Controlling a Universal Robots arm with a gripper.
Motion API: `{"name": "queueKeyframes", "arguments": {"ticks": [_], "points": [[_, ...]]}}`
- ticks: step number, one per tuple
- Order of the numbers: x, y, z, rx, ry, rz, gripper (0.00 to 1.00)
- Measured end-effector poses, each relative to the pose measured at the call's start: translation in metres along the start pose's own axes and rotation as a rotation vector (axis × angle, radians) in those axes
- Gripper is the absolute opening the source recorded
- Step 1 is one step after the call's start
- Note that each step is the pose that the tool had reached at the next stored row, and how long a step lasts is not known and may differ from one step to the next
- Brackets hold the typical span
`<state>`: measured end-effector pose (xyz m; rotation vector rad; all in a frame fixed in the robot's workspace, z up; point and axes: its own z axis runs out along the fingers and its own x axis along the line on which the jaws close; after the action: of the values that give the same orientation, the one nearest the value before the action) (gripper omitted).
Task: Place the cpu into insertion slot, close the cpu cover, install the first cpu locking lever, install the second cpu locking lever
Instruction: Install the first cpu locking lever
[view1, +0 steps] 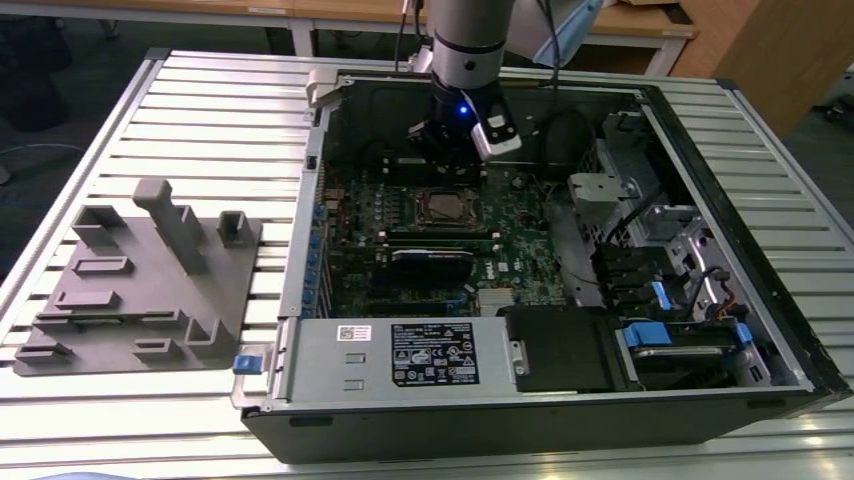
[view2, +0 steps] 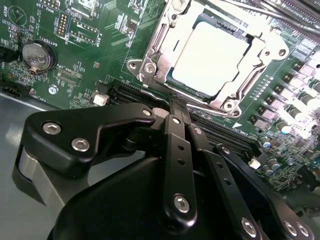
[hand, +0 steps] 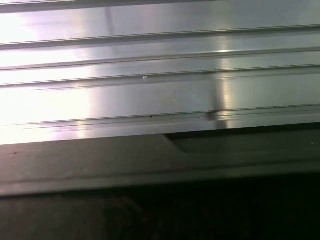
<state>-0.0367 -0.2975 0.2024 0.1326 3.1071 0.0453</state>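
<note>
In the second wrist view the gripper (view2: 176, 106) has its black fingers drawn together, nothing visible between them. Their tips are just at the near edge of the cpu cover (view2: 155, 47), which lies flat, the cpu (view2: 210, 57) seated in its window. Green motherboard (view2: 90, 45) spreads beyond

A white printed label (view1: 433, 353) was seen on the power supply (view1: 334, 378), and white lettering on the motherboard (view2: 100, 47) beside the coin cell (view2: 38, 55); none could be read.
</note>
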Motion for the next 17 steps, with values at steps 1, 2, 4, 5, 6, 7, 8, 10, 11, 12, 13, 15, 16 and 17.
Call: {"name": "queueKeyframes", "arguments": {"ticks": [1,2,4,5,6,7,8,10,11,12,13,15,16,17], "points": [[0.0000,0.0000,0.0000,0.0055,-0.0005,0.000,0.11],[-0.0001,0.0000,0.0000,0.0108,-0.0009,0.000,0.11],[-0.0002,0.0001,0.0000,0.0193,-0.0016,-0.001,0.11],[-0.0002,0.0002,0.0000,0.0228,-0.0019,-0.001,0.11],[-0.0002,0.0002,0.0000,0.0257,-0.0022,-0.001,0.11],[-0.0002,0.0003,0.0000,0.0282,-0.0024,-0.001,0.11],[-0.0003,0.0004,0.0000,0.0308,-0.0026,-0.001,0.11],[-0.0002,0.0008,0.0000,0.0347,-0.0029,-0.001,0.11],[-0.0002,0.0010,0.0000,0.0358,-0.0030,-0.001,0.11],[-0.0002,0.0012,0.0000,0.0361,-0.0030,-0.001,0.11],[-0.0002,0.0013,0.0000,0.0363,-0.0030,-0.001,0.11],[-0.0002,0.0014,0.0001,0.0361,-0.0031,-0.001,0.11],[-0.0003,0.0015,0.0001,0.0361,-0.0028,-0.001,0.11],[-0.0004,0.0014,0.0000,0.0363,-0.0021,-0.001,0.11]]}}
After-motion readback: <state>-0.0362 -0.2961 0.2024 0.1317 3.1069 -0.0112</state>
